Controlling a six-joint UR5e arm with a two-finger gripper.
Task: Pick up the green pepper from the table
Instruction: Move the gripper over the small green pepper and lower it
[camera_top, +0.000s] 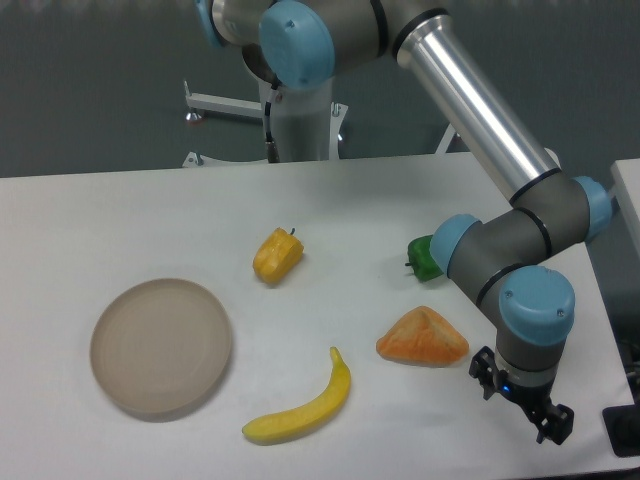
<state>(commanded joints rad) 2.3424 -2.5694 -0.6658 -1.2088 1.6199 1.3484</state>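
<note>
We see the green pepper (422, 257) lying on the table (120, 215) toward its right side, roughly midway between the far and near edges. Only its left part shows, with the short dark stem pointing left; the rest is hidden behind the arm's grey elbow joint with its blue cap, which stands directly in front of it from this camera.

The gripper (523, 404) sits at the end of the wrist near the table's near right corner, well apart from the green pepper. We see a dark fitting there with a small blue light, but we cannot tell whether its fingers are apart or together, and we see nothing held in it.

Between the gripper and the green pepper lies an orange wedge-shaped piece (423, 339), something like a slice of pumpkin or papaya, just left of the wrist. A yellow-orange pepper (277, 256) rests near the middle of the table, level with the green pepper and well to its left. A banana (303, 407) lies close to the near edge, curved, with its tip pointing up toward the far edge. A round beige plate (162, 347) sits toward the near left, holding nothing.

We can read no brands, labels or writing anywhere.
</note>
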